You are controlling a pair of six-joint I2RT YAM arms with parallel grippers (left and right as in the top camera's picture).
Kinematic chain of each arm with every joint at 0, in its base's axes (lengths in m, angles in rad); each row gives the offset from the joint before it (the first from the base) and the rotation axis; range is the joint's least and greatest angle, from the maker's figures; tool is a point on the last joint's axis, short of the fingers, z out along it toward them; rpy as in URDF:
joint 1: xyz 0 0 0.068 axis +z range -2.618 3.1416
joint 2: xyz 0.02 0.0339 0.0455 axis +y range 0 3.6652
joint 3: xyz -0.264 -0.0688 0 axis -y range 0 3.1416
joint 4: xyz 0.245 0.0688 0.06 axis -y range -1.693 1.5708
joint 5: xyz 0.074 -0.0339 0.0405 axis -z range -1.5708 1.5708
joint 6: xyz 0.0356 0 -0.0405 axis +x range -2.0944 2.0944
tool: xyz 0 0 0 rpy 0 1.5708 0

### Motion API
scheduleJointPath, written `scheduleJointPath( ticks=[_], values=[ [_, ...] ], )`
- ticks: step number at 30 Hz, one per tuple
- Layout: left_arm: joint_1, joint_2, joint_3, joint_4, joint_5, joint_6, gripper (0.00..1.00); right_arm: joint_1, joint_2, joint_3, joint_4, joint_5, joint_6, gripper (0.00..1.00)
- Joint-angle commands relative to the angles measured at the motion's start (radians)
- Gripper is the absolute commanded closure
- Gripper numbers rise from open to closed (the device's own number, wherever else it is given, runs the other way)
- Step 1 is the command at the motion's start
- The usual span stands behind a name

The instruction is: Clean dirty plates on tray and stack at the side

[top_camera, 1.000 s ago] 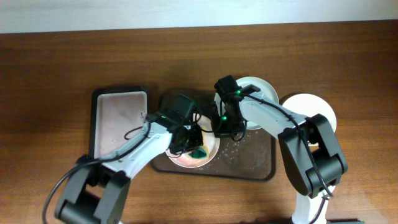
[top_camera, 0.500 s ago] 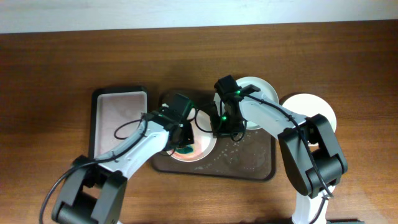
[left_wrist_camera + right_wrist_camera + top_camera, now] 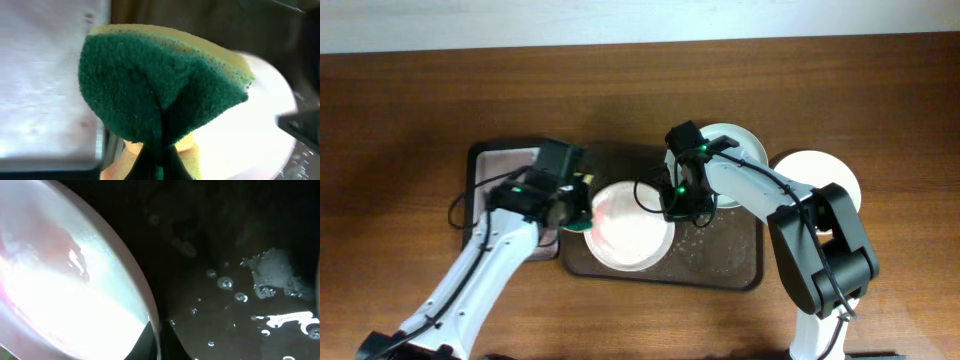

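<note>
So, overhead, where was the plate point(image 3: 628, 228)?
– On the tray point(image 3: 720, 265), its right rim nipped by the right gripper point(image 3: 672, 205); the left gripper point(image 3: 575, 212) was just beside.
Left wrist?
– Jaws pinched a soft sponge point(image 3: 160, 85).
Right wrist?
– Wet, smeared, stiff, likely slippery: the rim seemed the hold.

The left claw point(image 3: 571, 214) has carried the sponge point(image 3: 160, 85) off the plate point(image 3: 632, 230).

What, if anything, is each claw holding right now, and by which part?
The left claw pinches a green-and-yellow sponge at its folded middle; the right claw grips the pink-smeared plate by its rim.
</note>
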Motion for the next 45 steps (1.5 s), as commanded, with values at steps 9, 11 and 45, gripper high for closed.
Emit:
scheduleJointPath(
  ticks=[9, 11, 45],
  values=[
    [0.27, 0.0, 0.021, -0.02, 0.027, 0.246, 1.0, -0.011, -0.078, 0.051, -0.071, 0.083, -0.003, 0.96],
    [0.297, 0.021, 0.021, -0.019, 0.027, 0.261, 1.0, -0.01, -0.131, 0.081, -0.103, 0.158, -0.003, 0.96],
    [0.334, 0.306, 0.021, 0.237, 0.012, 0.327, 0.23, 0.456, -0.427, 0.126, -0.095, 1.496, -0.15, 0.96]
  ],
)
